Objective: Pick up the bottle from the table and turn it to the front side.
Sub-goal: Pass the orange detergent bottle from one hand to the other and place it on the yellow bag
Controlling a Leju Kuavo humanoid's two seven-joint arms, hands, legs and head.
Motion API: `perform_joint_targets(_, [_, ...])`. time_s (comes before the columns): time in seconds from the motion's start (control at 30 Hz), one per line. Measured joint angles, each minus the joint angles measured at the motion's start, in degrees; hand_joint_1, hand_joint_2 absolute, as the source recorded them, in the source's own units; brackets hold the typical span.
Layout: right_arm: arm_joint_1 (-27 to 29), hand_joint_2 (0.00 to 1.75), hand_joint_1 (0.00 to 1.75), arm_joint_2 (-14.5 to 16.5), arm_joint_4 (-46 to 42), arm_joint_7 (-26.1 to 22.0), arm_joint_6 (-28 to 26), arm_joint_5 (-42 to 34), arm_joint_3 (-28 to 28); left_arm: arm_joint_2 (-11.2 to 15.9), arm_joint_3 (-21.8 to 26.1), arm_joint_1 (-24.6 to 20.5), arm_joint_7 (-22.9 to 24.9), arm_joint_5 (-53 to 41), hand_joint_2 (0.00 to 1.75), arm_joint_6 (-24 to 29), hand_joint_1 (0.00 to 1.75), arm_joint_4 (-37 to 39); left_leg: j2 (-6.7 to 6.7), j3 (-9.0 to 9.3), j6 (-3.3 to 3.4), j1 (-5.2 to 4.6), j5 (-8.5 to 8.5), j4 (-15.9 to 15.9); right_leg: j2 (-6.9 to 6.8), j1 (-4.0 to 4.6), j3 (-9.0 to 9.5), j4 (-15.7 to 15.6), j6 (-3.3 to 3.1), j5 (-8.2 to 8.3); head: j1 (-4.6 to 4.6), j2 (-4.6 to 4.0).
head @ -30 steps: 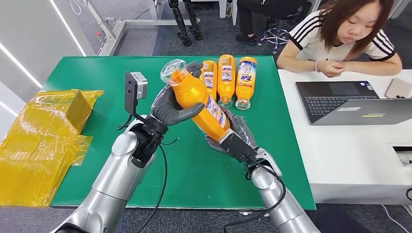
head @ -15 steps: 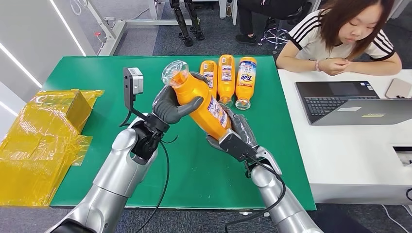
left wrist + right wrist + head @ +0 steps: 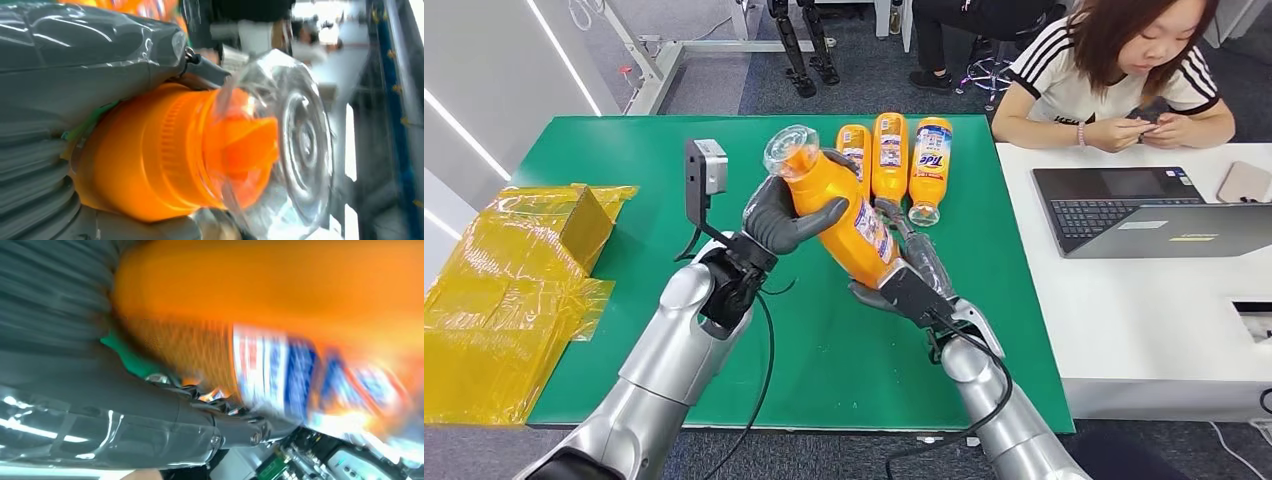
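An orange detergent bottle [image 3: 849,220] with a clear cap [image 3: 789,150] is held tilted above the green table [image 3: 624,170], cap toward the far left. My left hand [image 3: 779,218] grips it just below the neck. My right hand [image 3: 906,280] has opened and is letting go of its lower end. In the left wrist view the orange neck [image 3: 145,155] and clear cap [image 3: 300,145] lie against my left hand [image 3: 75,65]. The right wrist view, blurred, has the labelled bottle body [image 3: 280,290] against my open right hand [image 3: 100,405].
Three more orange bottles [image 3: 890,160] lie side by side at the table's far edge. Crumpled yellow plastic and a box [image 3: 514,270] cover the left end. A white desk [image 3: 1144,300] with a laptop [image 3: 1129,205] stands right, and a seated person is behind it.
The bottle has shifted slightly right and stands a little steeper, my left hand still gripping it and my right hand now letting go. The person at the desk has raised both hands around a small dark object.
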Motion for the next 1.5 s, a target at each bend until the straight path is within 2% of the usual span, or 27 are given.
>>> perform_joint_targets(0.1, [1.9, 1.75, 0.00, -0.3, -3.0, 0.0, 0.1, -0.4, -1.0, 1.2, 0.0, -1.0, -2.4, -13.7, 1.75, 8.9, 1.75, -0.6, 0.02, 0.01, 0.00, 0.01, 0.00, 0.0, 0.01, 0.00, 0.00, 0.0, 0.00, 0.00, -0.01, 0.00])
perform_joint_targets(0.13, [3.1, 1.75, 0.00, -0.5, -4.5, -0.1, 0.1, -0.4, -1.3, 1.8, 0.2, -1.3, -2.4, -16.6, 1.75, 10.0, 1.75, -0.9, -0.01, 0.01, 0.00, 0.01, 0.00, 0.0, -0.01, 0.00, 0.00, 0.0, 0.00, 0.00, -0.02, 0.00])
perform_joint_targets(0.3, [9.6, 1.75, 0.00, -1.4, -14.1, -1.2, 0.1, 0.1, -2.1, 4.6, 2.6, -2.2, -1.2, -19.8, 1.75, 7.7, 1.75, -1.4, 0.02, -0.01, -0.01, 0.01, -0.01, 0.0, 0.03, 0.01, -0.04, 0.0, -0.01, -0.02, -0.02, 0.00])
perform_joint_targets(0.4, [12.3, 1.75, 0.00, -2.0, -19.4, -1.5, 0.0, 0.0, -1.9, 5.8, 3.6, -3.2, -1.3, -25.7, 1.75, 11.1, 1.75, -1.2, 0.04, -0.04, -0.01, 0.01, -0.01, 0.0, 0.05, 0.01, -0.07, 0.0, -0.01, -0.02, -0.01, 0.00])
perform_joint_targets(0.53, [14.9, 1.75, 0.00, -2.8, -25.2, -2.1, -0.4, -0.3, -1.0, 7.6, 3.6, -5.2, -0.2, -42.4, 1.75, 20.1, 1.75, -0.8, 0.04, -0.04, -0.01, 0.01, 0.00, 0.0, 0.04, 0.01, -0.06, 0.0, -0.01, -0.01, -0.01, 0.00])
perform_joint_targets(0.67, [16.6, 1.75, 0.00, -3.4, -29.6, -2.6, -1.2, 0.2, 0.2, 10.2, 2.9, -5.5, 4.5, -63.3, 1.75, 27.0, 1.75, -1.1, 0.06, -0.03, -0.01, 0.01, 0.00, 0.0, 0.07, 0.00, -0.06, 0.0, -0.01, 0.00, -0.01, 0.00])
perform_joint_targets(0.77, [17.6, 1.75, 0.00, -3.9, -32.7, -2.7, -1.3, 0.4, 0.7, 13.0, 2.8, -4.1, 8.3, -78.5, 1.75, 29.2, 1.75, -2.9, 0.08, -0.03, -0.01, 0.01, 0.00, 0.0, 0.10, 0.01, -0.07, 0.0, -0.02, -0.01, -0.01, 0.00])
perform_joint_targets(0.9, [19.5, 1.75, 0.00, -4.5, -36.0, -3.1, -1.3, 1.1, 0.8, 16.5, 2.7, -0.5, 12.0, -90.7, 1.75, 28.6, 1.75, -6.3, 0.08, -0.04, -0.02, 0.02, -0.01, -0.1, 0.09, 0.01, -0.08, 0.0, -0.01, -0.04, -0.02, 0.00])
perform_joint_targets(1.2, [24.7, 1.75, 0.00, -5.4, -41.0, -4.2, -1.8, 3.2, 0.3, 22.1, 2.8, 8.4, 14.7, -98.0, 1.75, 25.1, 1.75, -12.3, 0.08, -0.06, -0.04, 0.01, -0.03, -0.1, 0.10, 0.01, -0.08, 0.0, 0.00, -0.05, -0.01, 0.00])
perform_joint_targets(1.37, [27.1, 1.75, 0.00, -6.0, -43.6, -4.0, -2.2, 3.3, -0.9, 25.8, 3.3, 12.0, 15.1, -97.5, 1.75, 23.0, 1.75, -13.9, 0.08, -0.05, -0.04, 0.02, -0.03, -0.1, 0.11, 0.01, -0.09, 0.0, 0.00, -0.05, -0.02, 0.00])
perform_joint_targets(1.5, [28.1, 1.75, 0.00, -6.3, -45.2, -3.8, -2.3, 3.4, -1.5, 27.1, 3.8, 14.5, 15.4, -97.4, 1.75, 23.3, 1.75, -14.0, 0.07, -0.06, -0.04, 0.02, -0.02, -0.1, 0.08, 0.02, -0.09, 0.0, 0.00, -0.05, -0.01, 0.00])
